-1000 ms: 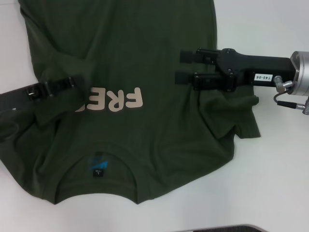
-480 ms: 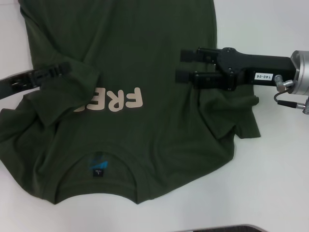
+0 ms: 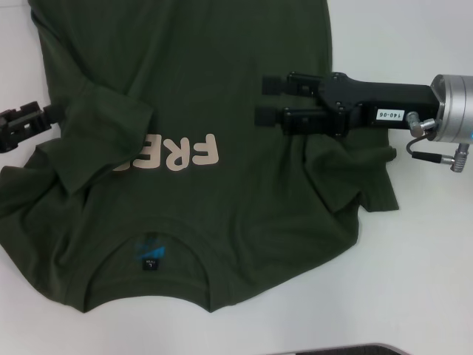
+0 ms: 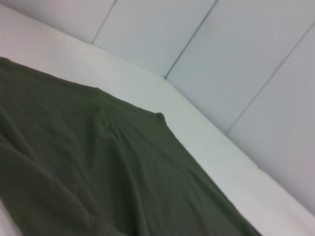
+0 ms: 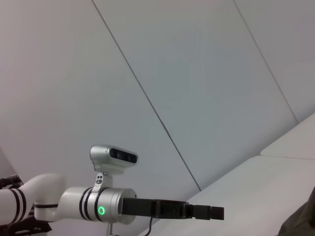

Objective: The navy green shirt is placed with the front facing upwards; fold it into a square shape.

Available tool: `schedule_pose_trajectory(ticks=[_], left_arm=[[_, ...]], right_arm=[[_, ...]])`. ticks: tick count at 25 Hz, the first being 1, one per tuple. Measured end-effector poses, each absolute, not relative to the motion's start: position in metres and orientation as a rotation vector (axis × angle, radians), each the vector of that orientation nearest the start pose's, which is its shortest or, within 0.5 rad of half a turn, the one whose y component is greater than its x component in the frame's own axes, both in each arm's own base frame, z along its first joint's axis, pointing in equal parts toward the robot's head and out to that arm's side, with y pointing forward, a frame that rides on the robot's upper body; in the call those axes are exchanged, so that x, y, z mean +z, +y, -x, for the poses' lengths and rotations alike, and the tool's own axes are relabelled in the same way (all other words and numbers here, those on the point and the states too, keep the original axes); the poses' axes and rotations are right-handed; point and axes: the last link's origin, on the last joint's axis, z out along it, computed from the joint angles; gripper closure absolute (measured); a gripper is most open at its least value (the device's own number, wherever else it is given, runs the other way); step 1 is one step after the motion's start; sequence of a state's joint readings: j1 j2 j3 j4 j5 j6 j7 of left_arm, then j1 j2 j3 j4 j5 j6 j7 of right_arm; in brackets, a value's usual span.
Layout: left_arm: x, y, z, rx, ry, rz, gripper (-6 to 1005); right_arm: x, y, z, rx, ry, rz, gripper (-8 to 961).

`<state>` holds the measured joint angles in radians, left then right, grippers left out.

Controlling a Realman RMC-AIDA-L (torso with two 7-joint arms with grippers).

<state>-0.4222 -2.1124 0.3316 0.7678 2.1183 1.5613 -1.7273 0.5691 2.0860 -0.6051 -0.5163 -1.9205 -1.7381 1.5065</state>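
The navy green shirt (image 3: 222, 200) lies face up on the white table (image 3: 421, 259), collar and label (image 3: 150, 255) towards me. The pale "FREE" letters (image 3: 188, 154) are partly covered by the sleeve folded inward on my left (image 3: 103, 140). The sleeve on my right (image 3: 347, 174) is also folded inward and bunched. My right gripper (image 3: 264, 100) is open and empty, hovering over the shirt's chest right of the letters. My left gripper (image 3: 29, 122) is open and empty at the shirt's left edge, apart from the folded sleeve. The shirt also fills the lower left of the left wrist view (image 4: 98, 172).
The white table (image 4: 197, 132) runs back to a pale panelled wall (image 4: 221, 49). The right wrist view shows my left arm (image 5: 113, 209) with a green light, its gripper (image 5: 219, 212), and a corner of the shirt (image 5: 301, 223).
My left gripper has let go of the left sleeve, which now lies folded over the chest, and has drawn back to the left. My right gripper has shifted slightly left over the shirt.
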Motion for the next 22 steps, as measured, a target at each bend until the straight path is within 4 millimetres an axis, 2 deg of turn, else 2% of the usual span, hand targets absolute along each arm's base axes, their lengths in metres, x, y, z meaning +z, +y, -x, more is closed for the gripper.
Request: schedule_pose_trajectory(ticks=[11, 22], left_arm=[[0.059, 0.297, 0.335, -0.717, -1.083, 2.266, 311], [0.055, 0.296, 0.357, -0.553, -1.097, 2.210, 312]], right_arm=[[-0.007, 0.318, -0.231, 1.128, 0.930, 2.743, 39], [-0.007, 0.317, -0.230, 1.138, 0.951, 2.745, 39]])
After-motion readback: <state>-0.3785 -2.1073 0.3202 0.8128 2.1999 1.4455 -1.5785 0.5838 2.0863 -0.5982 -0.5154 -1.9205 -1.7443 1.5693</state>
